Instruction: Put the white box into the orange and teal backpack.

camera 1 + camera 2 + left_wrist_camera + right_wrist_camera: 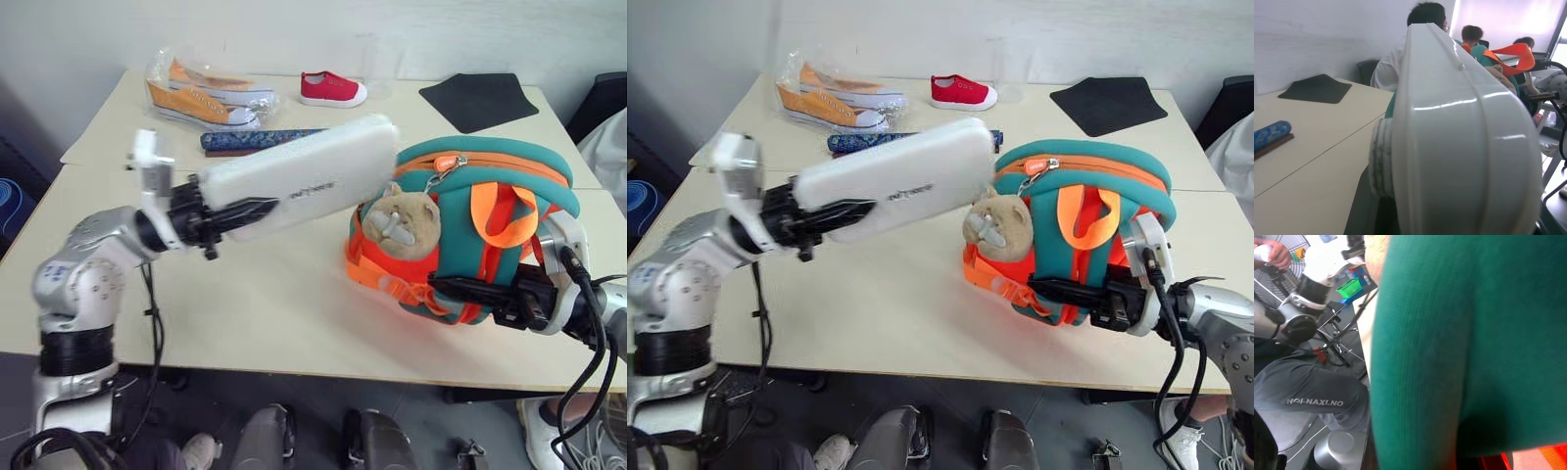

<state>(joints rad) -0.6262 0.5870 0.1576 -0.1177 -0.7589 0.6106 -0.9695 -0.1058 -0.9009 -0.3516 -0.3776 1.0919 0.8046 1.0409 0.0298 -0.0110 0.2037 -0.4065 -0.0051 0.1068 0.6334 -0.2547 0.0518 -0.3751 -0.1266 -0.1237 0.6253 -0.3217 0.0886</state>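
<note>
Over a cream table (pixel 294 304), the left gripper (pixel 240 217) clasps the white box (pixel 304 181), its far end pointing toward two o'clock at the orange and teal backpack (pixel 460 230), which the right gripper (pixel 460 291) pinches.

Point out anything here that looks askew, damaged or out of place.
Nothing is damaged or spilled. The white box is off the table, held tilted in the left gripper, its far end raised toward the orange and teal backpack. The right gripper grips the backpack's lower front.
</note>
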